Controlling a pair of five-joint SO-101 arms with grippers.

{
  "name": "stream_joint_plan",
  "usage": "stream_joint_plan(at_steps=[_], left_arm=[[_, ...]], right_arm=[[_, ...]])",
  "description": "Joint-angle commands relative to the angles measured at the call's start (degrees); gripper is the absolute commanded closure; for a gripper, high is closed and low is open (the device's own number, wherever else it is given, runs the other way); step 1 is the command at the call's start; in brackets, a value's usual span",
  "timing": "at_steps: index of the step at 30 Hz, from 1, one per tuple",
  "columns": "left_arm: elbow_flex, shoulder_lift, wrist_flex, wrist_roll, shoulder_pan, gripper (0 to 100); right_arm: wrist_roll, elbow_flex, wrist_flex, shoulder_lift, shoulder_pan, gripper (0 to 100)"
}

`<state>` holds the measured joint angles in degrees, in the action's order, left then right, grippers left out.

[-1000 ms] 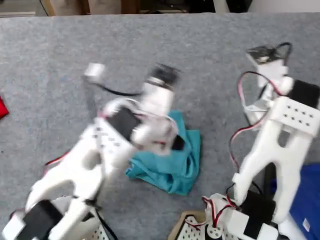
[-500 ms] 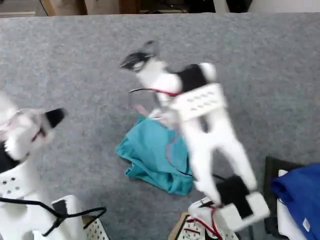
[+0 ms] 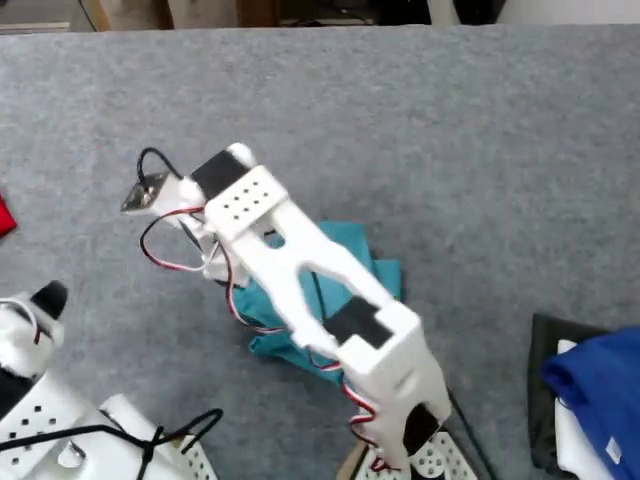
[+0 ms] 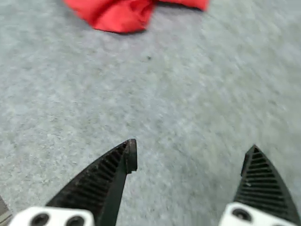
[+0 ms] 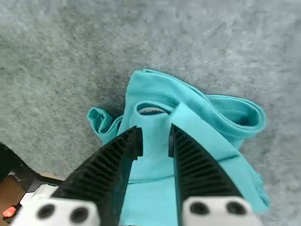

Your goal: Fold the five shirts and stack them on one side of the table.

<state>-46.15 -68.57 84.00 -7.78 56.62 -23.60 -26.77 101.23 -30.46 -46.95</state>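
Observation:
A crumpled teal shirt (image 3: 378, 275) lies mid-table, partly under my right arm (image 3: 300, 260), which stretches from the front edge toward the left. My right gripper (image 5: 154, 136) hangs just above the shirt's (image 5: 197, 132) bunched edge, fingers a narrow gap apart with nothing between them. Over bare grey felt, my left gripper (image 4: 193, 157) is wide open and holds nothing, with a red shirt (image 4: 117, 14) lying beyond it. The left arm (image 3: 30, 340) sits at the front left corner. The red shirt (image 3: 4, 215) peeks in at the left edge. A blue shirt (image 3: 600, 385) lies at the front right.
The blue shirt rests on something white over a dark mat (image 3: 545, 380) at the front right. Grey felt (image 3: 450, 130) covers the table, with open room across the far half. The arm bases and cables (image 3: 180, 435) crowd the front edge.
My right arm swung from the right side across to the left, over the teal shirt. My left arm pulled back off the shirt to the front left corner.

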Motion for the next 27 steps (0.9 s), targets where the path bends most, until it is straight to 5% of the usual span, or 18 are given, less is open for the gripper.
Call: stream_joint_plan(at_steps=[1,20,27], left_arm=[[-3.0,-2.1,-4.4,-0.7,3.4,65],[-5.2,-4.7,-6.1,-0.7,3.5,65],[-5.3,-4.7,-6.1,-0.7,3.4,65]], right_arm=[[0.1,-2.8,0.9,-1.8,0.0,88.5],[-2.5,-3.6,-5.1,-6.5,8.3,88.6],[-0.6,-6.0,-3.2,-6.7,6.4,88.6]])
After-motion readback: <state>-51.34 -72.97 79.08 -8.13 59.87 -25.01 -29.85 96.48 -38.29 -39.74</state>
